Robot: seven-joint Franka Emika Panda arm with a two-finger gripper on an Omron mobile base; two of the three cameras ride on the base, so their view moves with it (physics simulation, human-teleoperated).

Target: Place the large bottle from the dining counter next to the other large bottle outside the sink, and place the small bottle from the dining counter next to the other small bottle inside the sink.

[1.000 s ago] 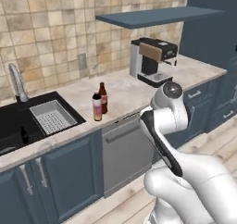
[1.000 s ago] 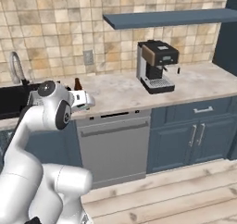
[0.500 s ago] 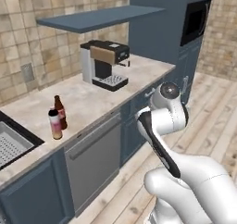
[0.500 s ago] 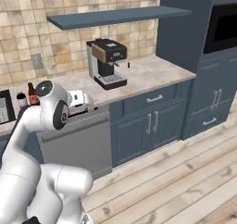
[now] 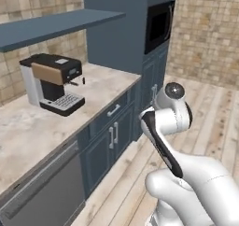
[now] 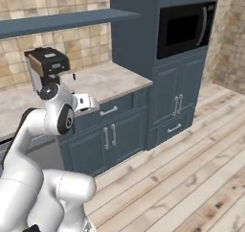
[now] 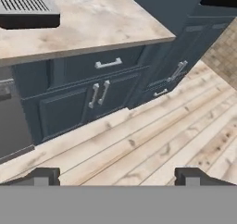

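Fingers (image 7: 118,174) spread wide, holding nothing; arm folded, hand angled down over wooden floor (image 7: 152,140).

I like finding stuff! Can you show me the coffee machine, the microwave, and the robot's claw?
coffee machine (image 5: 52,82), left base view, on its front panel.
microwave (image 6: 184,29), right base view, on its dark door.
gripper (image 7: 118,176), hand view, midway between its wide-apart tips.

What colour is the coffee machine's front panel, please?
Tan, on the black coffee machine; clearest in the left base view.
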